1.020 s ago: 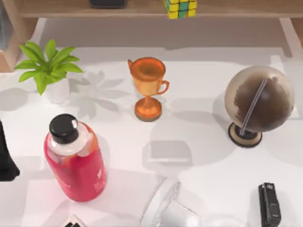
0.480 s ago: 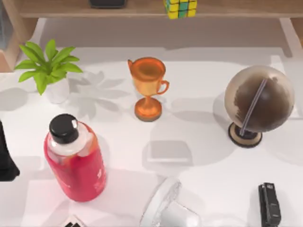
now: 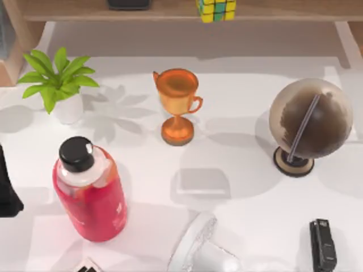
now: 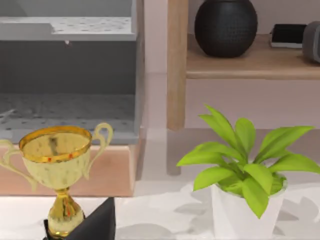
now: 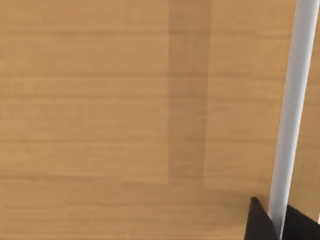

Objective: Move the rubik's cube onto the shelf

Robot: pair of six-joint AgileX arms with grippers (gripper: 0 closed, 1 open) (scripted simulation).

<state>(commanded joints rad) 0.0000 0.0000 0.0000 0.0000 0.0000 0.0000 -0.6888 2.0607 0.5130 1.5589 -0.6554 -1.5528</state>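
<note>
Rubik's cube point(image 3: 216, 9) seen resting on shelf point(image 3: 283, 10), top centre (near front edge); tip-off risk if nudged. End effector states cannot be told.

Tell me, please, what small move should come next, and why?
Probably none beyond parking the arms: the rubik's cube already sits on the shelf at the top view's far edge, apart from the trophy cup, with nothing gripping it.
</note>
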